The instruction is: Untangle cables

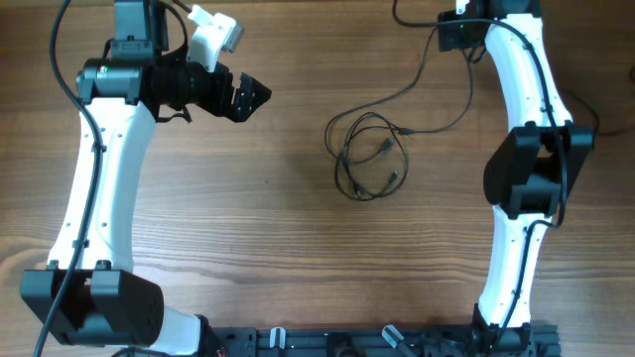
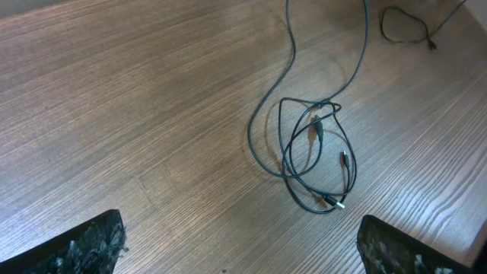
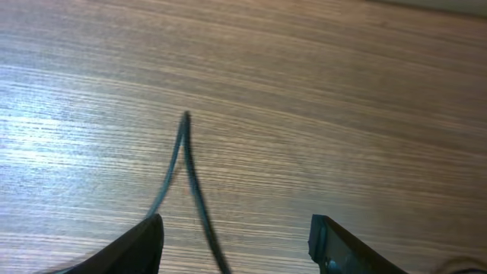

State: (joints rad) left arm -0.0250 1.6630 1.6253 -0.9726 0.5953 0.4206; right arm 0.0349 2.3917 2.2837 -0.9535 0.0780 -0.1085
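Where one brown wood-grain counter point(image 1: 288, 258) carried everything, two white-and-black arms rose from its near edge, one tangle of thin black cables point(image 1: 367, 159) lay right of centre, and three small plug ends point(image 2: 344, 158) showed in it. The left arm point(image 1: 99, 178) reached up the left side and bent inward, its left fingers point(image 2: 84, 247) spread wide, holding nothing. The right arm point(image 1: 526, 109) stretched to the far edge, its right fingers point(image 3: 335, 247) apart around a loose strand, not pinching it.
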